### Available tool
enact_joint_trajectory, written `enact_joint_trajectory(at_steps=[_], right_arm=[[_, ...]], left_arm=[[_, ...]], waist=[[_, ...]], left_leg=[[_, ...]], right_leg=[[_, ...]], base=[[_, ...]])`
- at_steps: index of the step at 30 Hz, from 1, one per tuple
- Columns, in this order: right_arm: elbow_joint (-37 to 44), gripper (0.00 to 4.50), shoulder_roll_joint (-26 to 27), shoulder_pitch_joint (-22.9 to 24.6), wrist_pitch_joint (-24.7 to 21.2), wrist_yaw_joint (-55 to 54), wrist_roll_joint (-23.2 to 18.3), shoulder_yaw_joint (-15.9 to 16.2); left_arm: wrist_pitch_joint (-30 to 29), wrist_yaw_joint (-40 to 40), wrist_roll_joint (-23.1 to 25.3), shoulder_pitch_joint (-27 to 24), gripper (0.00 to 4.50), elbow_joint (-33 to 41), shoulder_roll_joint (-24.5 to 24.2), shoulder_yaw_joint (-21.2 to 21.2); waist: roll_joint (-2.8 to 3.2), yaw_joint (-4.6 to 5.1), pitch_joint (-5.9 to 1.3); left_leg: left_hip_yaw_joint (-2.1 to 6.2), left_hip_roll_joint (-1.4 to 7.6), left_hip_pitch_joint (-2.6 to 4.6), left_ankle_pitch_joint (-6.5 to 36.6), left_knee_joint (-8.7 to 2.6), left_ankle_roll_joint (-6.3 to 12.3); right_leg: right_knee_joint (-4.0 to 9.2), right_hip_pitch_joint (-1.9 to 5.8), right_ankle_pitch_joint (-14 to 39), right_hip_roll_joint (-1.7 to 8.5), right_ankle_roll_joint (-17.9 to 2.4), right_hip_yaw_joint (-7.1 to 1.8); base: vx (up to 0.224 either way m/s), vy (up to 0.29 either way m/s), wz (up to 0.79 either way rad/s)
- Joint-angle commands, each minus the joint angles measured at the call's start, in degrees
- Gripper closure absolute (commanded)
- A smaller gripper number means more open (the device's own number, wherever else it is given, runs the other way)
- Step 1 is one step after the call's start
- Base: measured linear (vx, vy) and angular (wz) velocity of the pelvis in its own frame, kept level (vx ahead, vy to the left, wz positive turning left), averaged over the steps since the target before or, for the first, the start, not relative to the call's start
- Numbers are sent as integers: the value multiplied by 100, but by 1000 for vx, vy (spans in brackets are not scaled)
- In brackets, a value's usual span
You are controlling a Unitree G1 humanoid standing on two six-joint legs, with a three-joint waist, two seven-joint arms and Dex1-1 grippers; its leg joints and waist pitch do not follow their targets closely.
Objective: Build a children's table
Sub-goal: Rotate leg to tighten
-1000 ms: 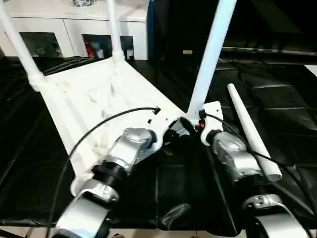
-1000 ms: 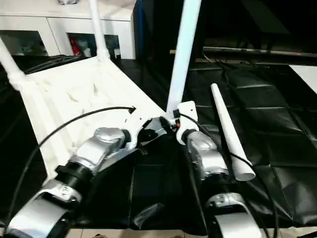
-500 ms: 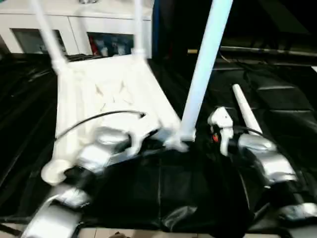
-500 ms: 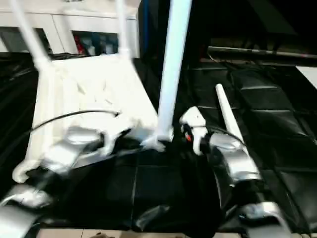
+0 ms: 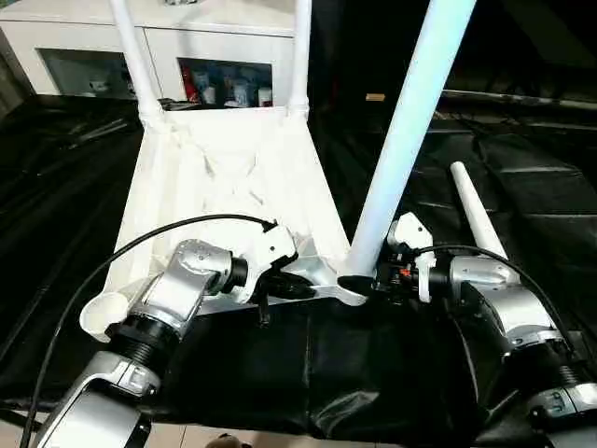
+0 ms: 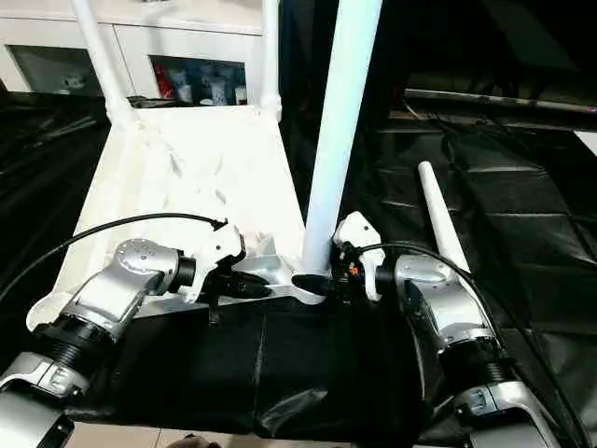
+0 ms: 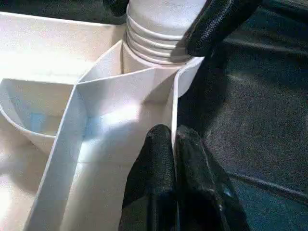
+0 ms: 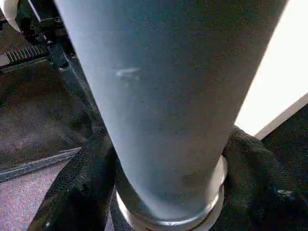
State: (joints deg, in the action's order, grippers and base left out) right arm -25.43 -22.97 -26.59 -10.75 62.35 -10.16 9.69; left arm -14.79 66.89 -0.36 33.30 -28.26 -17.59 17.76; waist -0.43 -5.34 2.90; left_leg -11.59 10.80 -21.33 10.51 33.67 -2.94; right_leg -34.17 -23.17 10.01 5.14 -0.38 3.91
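The white tabletop lies upside down on the black cloth, ribs up. Two white legs stand in its far corner sockets. A third leg stands upright in the near right socket. My right gripper is shut on this leg's base, with its fingers on either side of the tube. My left gripper is shut on the tabletop's thin rim, just beside that socket. The near left socket is open. A fourth leg lies loose on the cloth to the right.
The black cloth-covered work table stretches to the right and behind. A white cabinet with glass-fronted shelves stands behind the table. A black cable arcs over my left forearm, and the table's front edge is close below my arms.
The tabletop has swung round and now lies squarer to me, my left gripper moving with its rim. My right gripper has turned at the upright leg's base. The view has shifted too.
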Motion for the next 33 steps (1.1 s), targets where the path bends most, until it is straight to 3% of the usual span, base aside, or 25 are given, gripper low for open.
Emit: enact_joint_trajectory(at_steps=[1,6,10,12,13,15,16,18,23,24,25,29,31,33], right_arm=[[80,178,19,-11,31,210,9,167],[-255,178,189,-31,191,-330,178,47],[-922,178,663,-156,60,-1740,236,-406],[-1037,178,803,-176,-38,-2135,231,-520],[-1244,178,1148,-215,-206,-3049,291,-712],[-1340,178,1317,-240,-229,-3431,332,-782],[-1479,178,1669,-336,-279,-4179,412,-892],[-1523,178,1773,-382,-275,-4333,425,-901],[-1571,178,1910,-491,168,-4220,627,-627],[-1564,143,1899,-492,252,-4078,633,-587],[-1557,108,1905,-499,321,-4041,619,-614],[-1421,96,1761,-544,523,-3738,531,-677],[-1354,62,1603,-540,686,-3559,607,-603],[-1080,62,1356,-450,616,-2912,438,-567]], left_arm=[[101,84,-283,8,450,238,118,-49],[68,-224,-202,63,450,91,225,-136],[-181,-1340,-10,319,450,-403,629,-385],[-291,-1712,18,398,450,-548,775,-479],[-508,-2700,113,590,450,-906,1143,-679],[-551,-3155,161,676,450,-1074,1311,-751],[-615,-3684,169,790,450,-1272,1618,-855],[-609,-3739,185,816,450,-1308,1693,-845],[-514,-3591,297,846,450,-1304,1781,-671],[-510,-3576,294,853,450,-1326,1772,-660],[-465,-3553,303,862,450,-1363,1744,-633],[-206,-3280,326,818,450,-1351,1541,-515],[-190,-3157,337,787,450,-1294,1454,-479],[84,-2830,394,699,450,-1188,1273,-353]], waist=[[-93,18,-377],[-94,29,-375],[-111,104,-346],[-107,126,-344],[-115,153,-341],[-120,172,-352],[-92,180,-359],[-118,173,-373],[-115,171,-374],[-63,166,-363],[-88,180,-363],[-97,196,-357],[-103,219,-357],[-121,217,-349]], left_leg=[[108,270,86,824,-364,402],[105,265,83,838,-359,380],[128,241,95,1156,-386,172],[127,232,104,1174,-385,138],[122,228,109,1180,-380,118],[131,218,102,1174,-377,106],[127,215,100,1082,-374,121],[125,201,70,985,-367,195],[117,199,59,965,-359,356],[121,201,69,1037,-365,341],[120,200,64,1089,-367,333],[141,201,41,1173,-387,333],[133,209,48,1206,-378,343],[135,198,38,1246,-375,396]], right_leg=[[339,276,1091,358,-1307,-260],[342,265,1127,363,-1316,-262],[420,262,1811,370,-1151,-251],[438,249,1894,362,-1107,-254],[453,231,1952,354,-1069,-257],[452,248,1975,356,-1044,-250],[451,239,1853,351,-1049,-254],[443,268,1706,350,-1038,-247],[437,268,1577,348,-1031,-243],[452,260,1672,352,-1028,-241],[463,264,1721,346,-1016,-239],[471,285,1832,349,-961,-228],[471,267,1845,347,-967,-233],[492,291,1931,343,-923,-229]], base=[[0,0,0],[0,0,0],[0,0,0],[0,0,0],[0,0,0],[0,0,0],[0,0,0],[0,0,0],[0,0,0],[0,0,0],[0,0,0],[0,0,0],[0,0,0],[0,0,0]])
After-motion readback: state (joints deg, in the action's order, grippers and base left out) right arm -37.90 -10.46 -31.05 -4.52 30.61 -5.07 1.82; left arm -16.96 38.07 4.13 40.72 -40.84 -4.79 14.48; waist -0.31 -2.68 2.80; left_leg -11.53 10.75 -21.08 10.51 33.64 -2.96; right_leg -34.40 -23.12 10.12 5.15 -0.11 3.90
